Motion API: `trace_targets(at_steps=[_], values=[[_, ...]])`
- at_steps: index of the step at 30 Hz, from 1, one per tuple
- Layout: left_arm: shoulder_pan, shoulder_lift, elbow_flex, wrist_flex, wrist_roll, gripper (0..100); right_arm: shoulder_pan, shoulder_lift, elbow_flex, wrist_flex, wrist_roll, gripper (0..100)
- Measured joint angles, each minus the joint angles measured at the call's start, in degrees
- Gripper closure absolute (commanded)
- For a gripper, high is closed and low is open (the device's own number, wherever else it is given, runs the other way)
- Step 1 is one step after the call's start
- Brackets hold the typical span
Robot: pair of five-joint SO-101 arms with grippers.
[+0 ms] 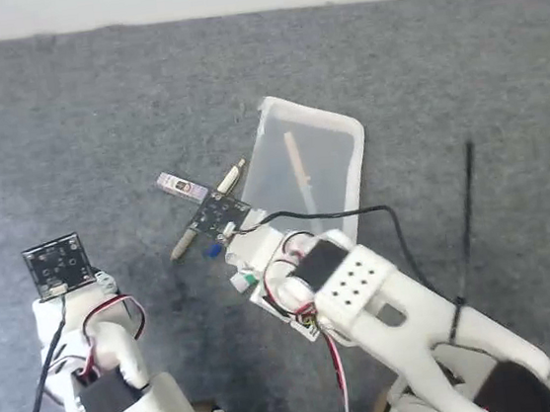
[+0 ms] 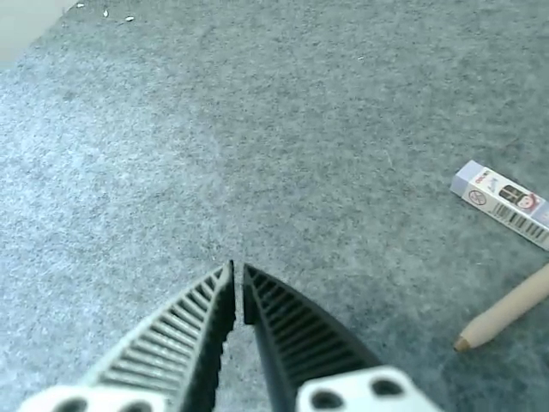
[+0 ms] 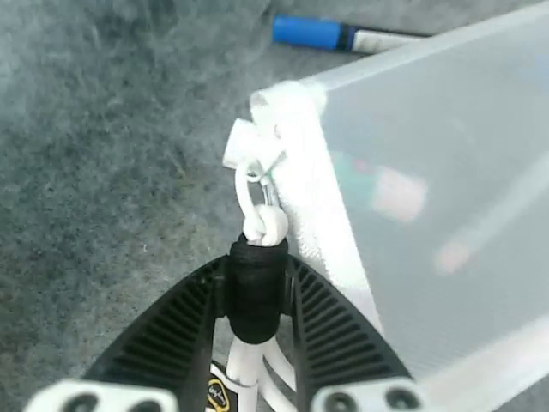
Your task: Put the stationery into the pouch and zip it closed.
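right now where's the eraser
In the high view the eraser lies on the grey mat, left of the pouch and outside it, right beside the beige pencil.

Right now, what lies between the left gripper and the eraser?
Bare grey carpet, by the left wrist view: nothing lies between the left gripper and the eraser. The pencil lies near the eraser, off that line.

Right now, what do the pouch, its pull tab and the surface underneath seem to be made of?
The pouch is probably soft frosted plastic: translucent, blurred items show through its wall. The surface looks like grey short-pile carpet or felt, matte and fuzzy. The pull tab in the right gripper is black and matte, maybe rubber or plastic.
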Motion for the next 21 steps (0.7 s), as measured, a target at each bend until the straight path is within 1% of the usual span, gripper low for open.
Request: trace_targets(at_steps=[2,4,6,9,12,18,21], values=[[0.4,0.0,0.0,0.0,0.0,86,1.0,-3.5,1.3,0.0,0.0,99.1],[3.0,0.0,0.1,0.1,-0.1,80,1.9,-7.3,2.7,0.0,0.0,99.1],[6.2,0.0,0.1,1.8,0.0,78,2.9,-11.6,4.6,0.0,0.0,99.1],[11.7,0.0,0.1,4.7,0.0,78,4.0,-18.5,7.6,0.0,0.0,99.1],[14.2,0.0,0.1,5.2,0.0,77,4.3,-25.3,10.7,0.0,0.0,99.1],[16.7,0.0,0.1,5.4,0.0,77,4.6,-35.0,15.0,-0.7,0.0,99.1],[16.5,0.0,-1.1,6.3,0.0,77,4.6,-37.6,16.1,-0.7,0.0,99.1]])
